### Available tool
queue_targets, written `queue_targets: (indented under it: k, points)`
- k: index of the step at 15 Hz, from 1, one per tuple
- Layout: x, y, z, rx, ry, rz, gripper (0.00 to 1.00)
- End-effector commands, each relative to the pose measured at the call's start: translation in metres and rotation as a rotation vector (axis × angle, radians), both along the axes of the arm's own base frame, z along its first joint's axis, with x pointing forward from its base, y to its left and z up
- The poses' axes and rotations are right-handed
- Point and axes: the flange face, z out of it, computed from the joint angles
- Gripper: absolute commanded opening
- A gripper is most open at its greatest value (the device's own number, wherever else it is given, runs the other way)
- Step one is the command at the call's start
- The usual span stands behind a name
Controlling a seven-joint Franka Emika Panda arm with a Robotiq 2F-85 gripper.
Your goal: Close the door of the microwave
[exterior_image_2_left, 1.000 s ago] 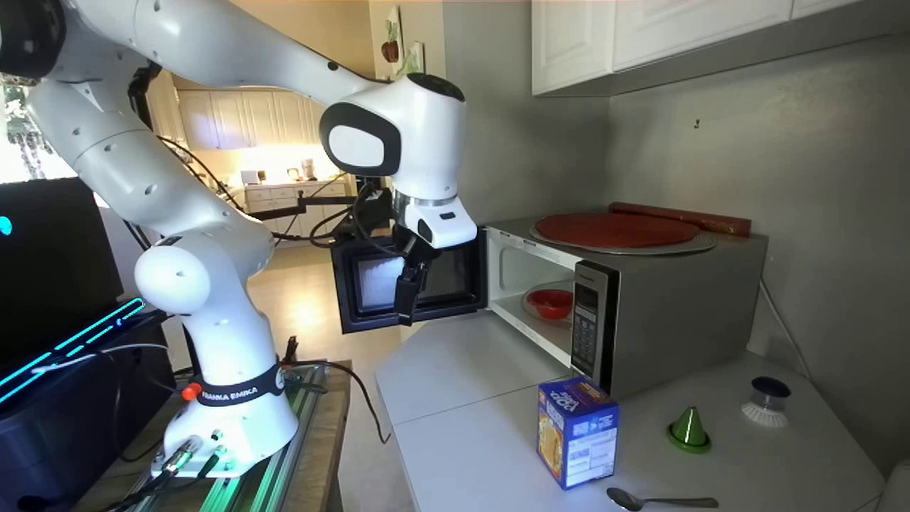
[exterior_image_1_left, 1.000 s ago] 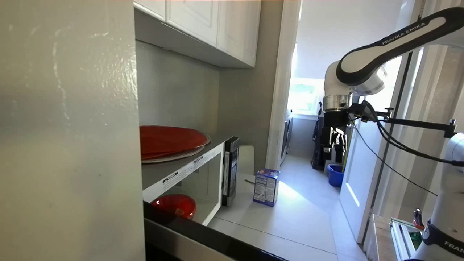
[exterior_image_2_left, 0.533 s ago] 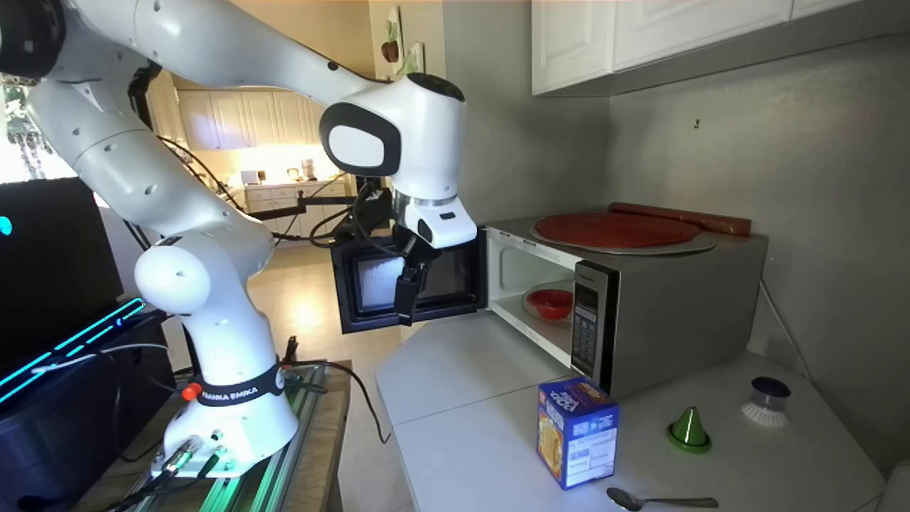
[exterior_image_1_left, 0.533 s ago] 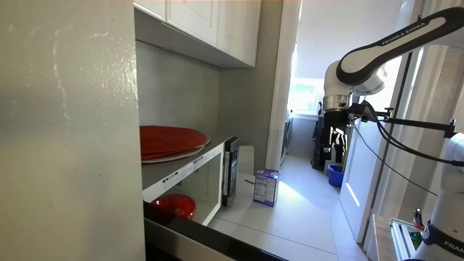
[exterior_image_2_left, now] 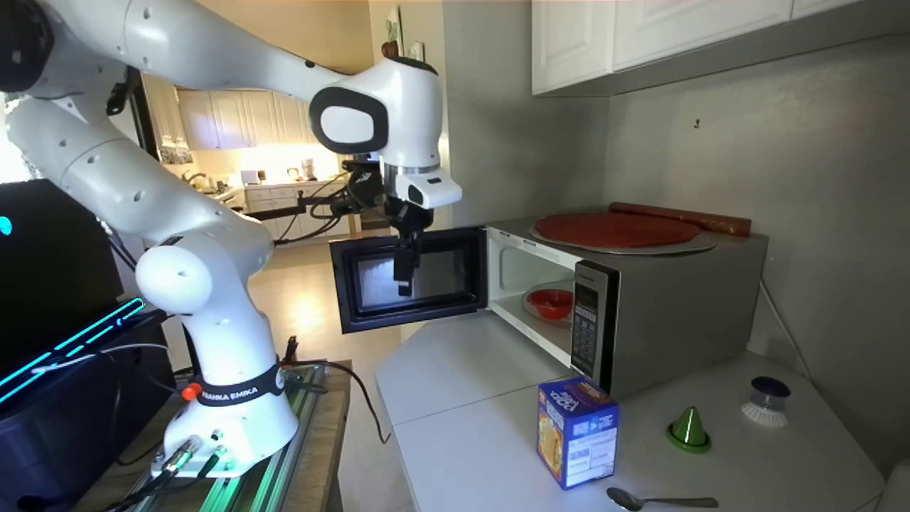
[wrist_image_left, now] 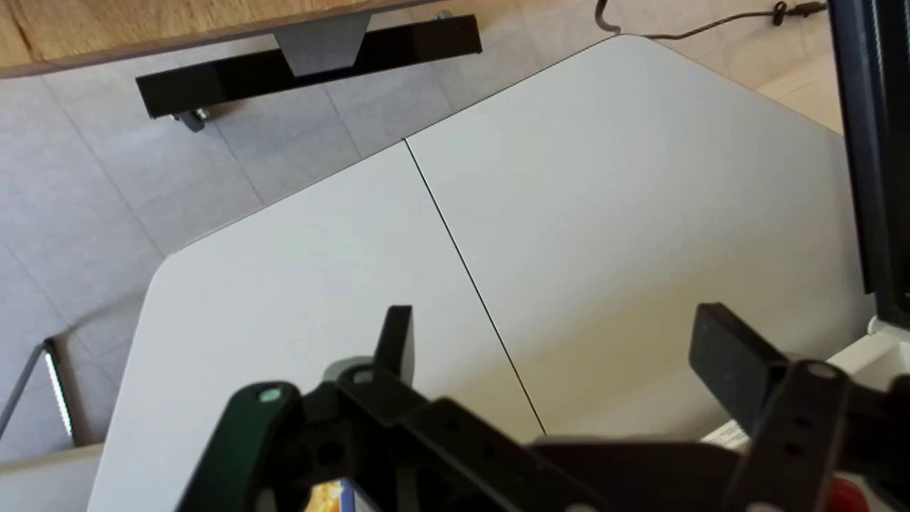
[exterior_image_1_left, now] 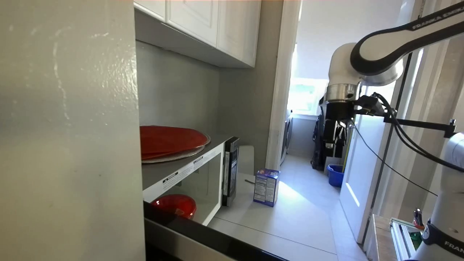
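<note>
Probably slick yet light-swinging, the door point(exterior_image_2_left: 446, 277) wants pushing at its edge point(exterior_image_2_left: 344, 288) farthest from the microwave point(exterior_image_2_left: 643, 313); fingers point(wrist_image_left: 732, 359) stand apart, empty.

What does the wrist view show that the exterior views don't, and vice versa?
Only the wrist view shows a black bar with a caster. Only the exterior views show the white wall cupboards, the white robot arm and the microwave's control panel. All share the open door, the white tabletop and, barely in the wrist view, the blue box.

Bowl point(exterior_image_2_left: 552, 304) inside the microwave point(exterior_image_2_left: 686, 320), box point(exterior_image_2_left: 577, 434) on the table point(exterior_image_2_left: 462, 370) near its control panel point(exterior_image_2_left: 586, 323)
</note>
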Motion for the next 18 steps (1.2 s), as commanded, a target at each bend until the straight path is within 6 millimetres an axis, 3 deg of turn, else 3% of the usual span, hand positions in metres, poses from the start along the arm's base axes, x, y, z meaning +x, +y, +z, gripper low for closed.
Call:
queue_targets:
  k: [1,2,3,5,9,10,12,18]
  points:
    - [-0.024,0.063,0.056,-0.071,-0.174,0.044,1.00]
    - [-0.031,0.085,0.070,-0.095,-0.223,0.060,1.00]
    - [-0.054,0.101,0.058,-0.111,-0.275,0.086,1.00]
    - [-0.070,0.153,0.093,-0.156,-0.350,0.172,1.00]
    - [-0.143,0.243,0.091,-0.284,-0.487,0.385,1.00]
    - [-0.113,0.216,0.092,-0.269,-0.424,0.334,1.00]
    - [-0.133,0.245,0.089,-0.301,-0.451,0.389,1.00]
    - [-0.134,0.246,0.089,-0.303,-0.452,0.391,1.00]
